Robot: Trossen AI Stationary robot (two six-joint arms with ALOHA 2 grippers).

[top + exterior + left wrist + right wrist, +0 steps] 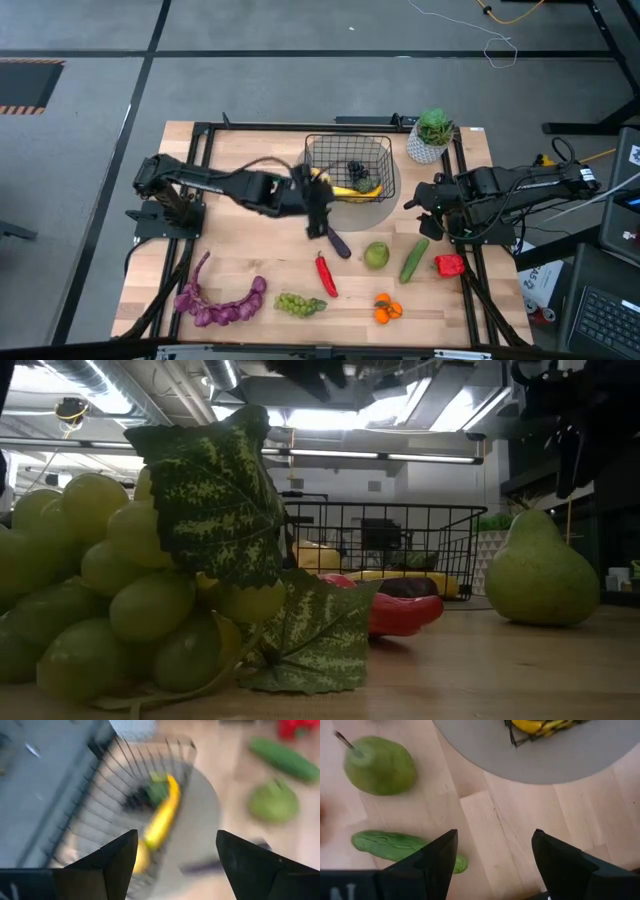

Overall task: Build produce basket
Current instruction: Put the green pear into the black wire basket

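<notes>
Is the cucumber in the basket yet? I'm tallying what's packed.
No: the cucumber lies on the bare table, outside the basket, beside the green pear.

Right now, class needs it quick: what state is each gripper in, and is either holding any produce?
Left gripper: open, empty, near the basket.
Right gripper: open, empty, above bare table near the cucumber.

You have a potted plant at the bench's far right corner, beside a grey round mat near the far edge.
</notes>
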